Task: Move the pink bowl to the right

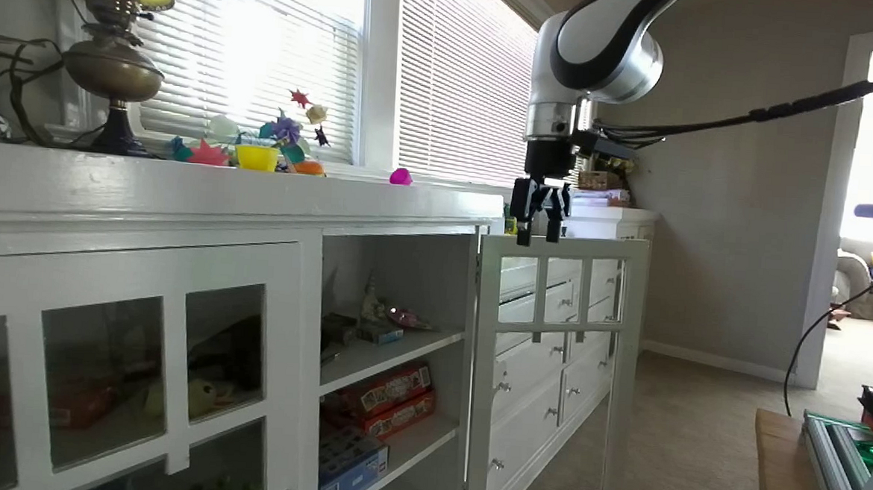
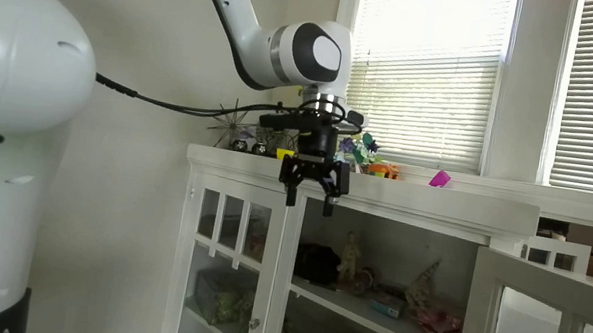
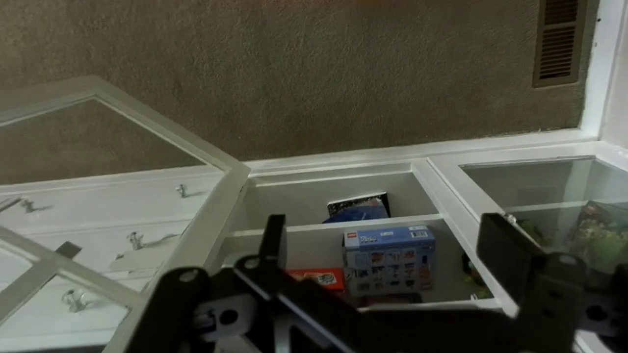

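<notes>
The pink bowl (image 1: 401,177) is a small bright magenta piece on top of the white cabinet, near the window sill. It also shows in an exterior view (image 2: 440,178), where it looks tilted. My gripper (image 1: 538,239) hangs pointing down in front of the cabinet, apart from the bowl. In an exterior view the gripper (image 2: 309,202) appears left of the bowl, with its fingertips below the cabinet top's edge. In the wrist view the gripper (image 3: 382,245) has its fingers wide apart with nothing between them. The bowl is out of the wrist view.
The cabinet top (image 1: 260,195) also holds a yellow cup (image 1: 256,158), colourful paper flowers (image 1: 286,129), an orange toy (image 2: 383,170) and a brass lamp (image 1: 113,71). A glass cabinet door (image 1: 482,367) stands swung open below the gripper. Shelves hold boxes, including a blue one (image 3: 387,260).
</notes>
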Controlling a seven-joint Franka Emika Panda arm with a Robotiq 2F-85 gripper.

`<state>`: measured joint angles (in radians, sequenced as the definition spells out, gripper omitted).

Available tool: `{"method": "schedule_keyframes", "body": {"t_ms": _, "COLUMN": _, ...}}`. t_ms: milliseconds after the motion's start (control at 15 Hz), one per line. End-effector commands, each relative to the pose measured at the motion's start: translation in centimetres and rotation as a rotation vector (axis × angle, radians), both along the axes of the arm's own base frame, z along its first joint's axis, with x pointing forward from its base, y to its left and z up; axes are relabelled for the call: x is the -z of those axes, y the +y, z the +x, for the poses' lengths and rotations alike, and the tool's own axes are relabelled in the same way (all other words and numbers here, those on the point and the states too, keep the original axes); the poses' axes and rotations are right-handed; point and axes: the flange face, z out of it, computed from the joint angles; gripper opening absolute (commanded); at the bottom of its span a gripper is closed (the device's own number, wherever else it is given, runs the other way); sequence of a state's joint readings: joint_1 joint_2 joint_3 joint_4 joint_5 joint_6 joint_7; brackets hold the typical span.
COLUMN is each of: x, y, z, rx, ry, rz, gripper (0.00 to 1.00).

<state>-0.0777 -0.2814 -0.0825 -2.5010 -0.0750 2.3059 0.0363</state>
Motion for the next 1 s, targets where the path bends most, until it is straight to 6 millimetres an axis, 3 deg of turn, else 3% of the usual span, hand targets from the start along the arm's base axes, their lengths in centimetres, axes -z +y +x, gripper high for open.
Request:
{"method": "schedule_keyframes", "body": {"t_ms": 0, "x": -4.6, "y": -3.2, "z": 1.9, "rx": -0.018, "ry": -0.072, "rz": -0.119, "gripper": 1.00}}
{"method": "schedule_keyframes", "body": {"t_ms": 400, "x": -10.7, "y": -9.7, "z": 6.7, "rx": 0.030, "ry": -0.258, "rz": -0.247, "gripper": 1.00}}
{"method": "schedule_keyframes", "body": {"t_ms": 733, "x": -14.1, "y": -12.6, "z": 11.5, "rx": 0.061, "ry": -0.513, "rz": -0.253, "gripper": 1.00}}
{"method": "schedule_keyframes", "body": {"t_ms": 800, "x": -13.2, "y": -11.5, "z": 9.2, "rx": 0.057, "ry": -0.447, "rz": -0.249, "gripper": 1.00}}
{"method": "schedule_keyframes", "body": {"t_ms": 933, "x": -13.5, "y": -12.1, "z": 10.6, "rx": 0.060, "ry": -0.486, "rz": -0.260, "gripper": 1.00}}
